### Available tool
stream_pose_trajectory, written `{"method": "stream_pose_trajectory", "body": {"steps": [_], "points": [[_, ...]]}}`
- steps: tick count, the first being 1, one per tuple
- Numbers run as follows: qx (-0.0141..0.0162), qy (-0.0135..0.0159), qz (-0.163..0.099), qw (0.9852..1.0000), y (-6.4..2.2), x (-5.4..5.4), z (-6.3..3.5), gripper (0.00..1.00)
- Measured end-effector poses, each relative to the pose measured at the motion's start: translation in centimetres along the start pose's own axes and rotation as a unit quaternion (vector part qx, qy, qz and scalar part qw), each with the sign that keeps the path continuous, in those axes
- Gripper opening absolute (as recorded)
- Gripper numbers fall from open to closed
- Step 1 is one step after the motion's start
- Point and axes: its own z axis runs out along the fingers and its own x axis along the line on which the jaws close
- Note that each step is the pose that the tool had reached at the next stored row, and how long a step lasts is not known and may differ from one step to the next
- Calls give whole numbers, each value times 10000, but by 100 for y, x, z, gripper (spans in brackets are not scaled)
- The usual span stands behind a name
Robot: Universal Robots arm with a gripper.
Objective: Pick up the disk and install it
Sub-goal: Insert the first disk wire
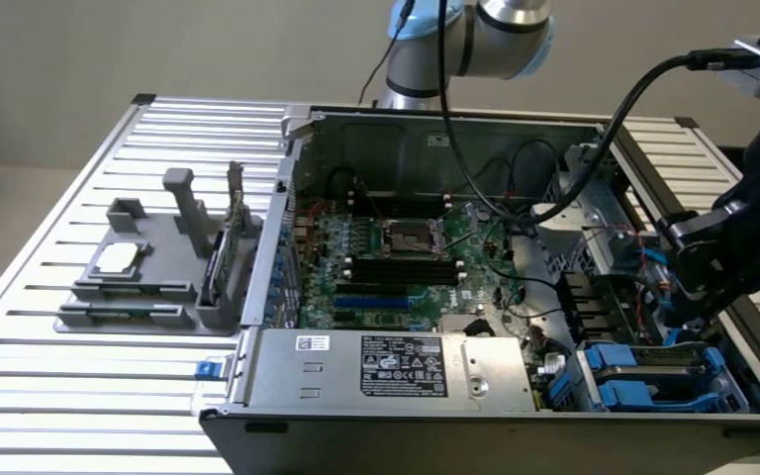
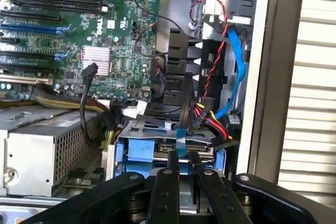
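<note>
We stand in a robotics lab: an open PC case [image 1: 407, 148] lies on a slatted metal bench [image 1: 50, 396], a robot arm [image 1: 506, 35] above it, a grey parts stand [image 1: 130, 282] beside it.

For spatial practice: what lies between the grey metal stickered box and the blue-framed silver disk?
A bundle of black and yellow cables, seen in the wrist view.

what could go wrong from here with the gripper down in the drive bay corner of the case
1. The gripper is close to the disk in its blue carrier, and the red, black and yellow wire bundle lies right beside it. A move here could snag or tug those wires.
2. The blue cable loops along the case wall next to the bay and might get caught or pinched.
</note>
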Motion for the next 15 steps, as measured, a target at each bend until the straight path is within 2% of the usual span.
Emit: {"method": "stream_pose_trajectory", "body": {"steps": [3, 7, 15], "points": [[10, -2, 254, 9997, -1, 0, 5, 22], [15, -3, 425, 9991, 8, -1, 0, 22], [35, -3, 474, 9989, 85, -42, -177, 22]]}}
